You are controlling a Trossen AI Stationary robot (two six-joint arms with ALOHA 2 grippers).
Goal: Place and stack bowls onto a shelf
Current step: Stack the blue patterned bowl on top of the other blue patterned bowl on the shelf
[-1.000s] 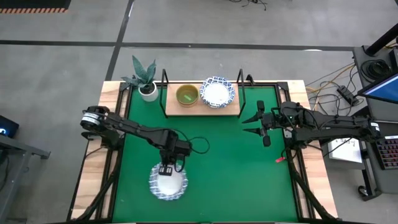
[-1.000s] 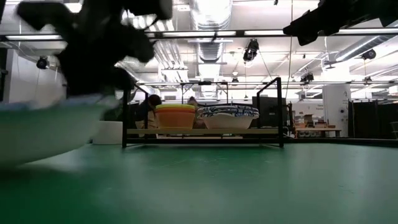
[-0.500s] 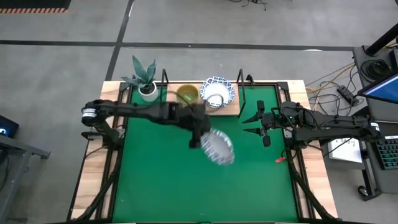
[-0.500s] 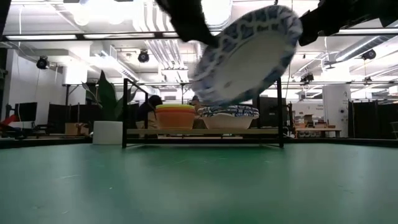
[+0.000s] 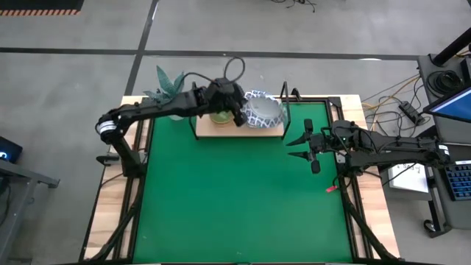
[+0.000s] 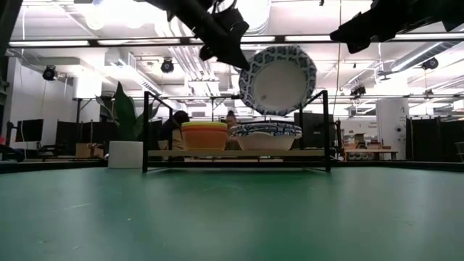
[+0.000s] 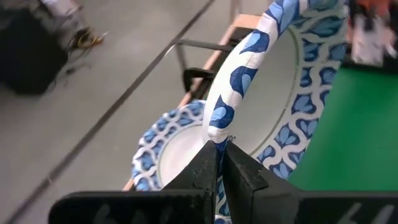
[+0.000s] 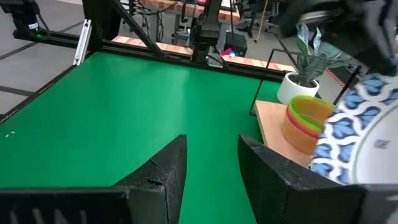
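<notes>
My left gripper [image 5: 241,116] is shut on a white bowl with a blue patterned rim [image 6: 278,80], carried above the wooden shelf [image 5: 239,129] at the table's far edge. Another blue-rimmed bowl [image 7: 168,152] rests on the shelf right under it. A stack of small yellow-green and orange bowls [image 6: 204,135] stands on the shelf's left part. My right gripper [image 5: 300,145] hangs open over the mat's right side, right of the shelf, touching nothing; its fingers [image 8: 163,167] frame bare mat in the right wrist view. My left gripper pinches the carried bowl's rim [image 7: 217,134] between its two fingers, one on the inner wall and one on the outer. The fingers come from the table's left. The bowl is lifted clear and tipped nearly on edge, its hollow [image 6: 274,83] facing the table's near side.
A small white pot with a green plant [image 5: 171,97] stands left of the shelf at the far left corner. The shelf's black metal frame [image 6: 324,127] rises at both ends. The green mat [image 5: 235,199] covers the table between the arms.
My left gripper has carried the bowl from the mat's near left part up and across toward the far edge, over the shelf. The bowl went from resting flat on the mat to lifted clear and tipped nearly on edge. My right arm has kept still.
</notes>
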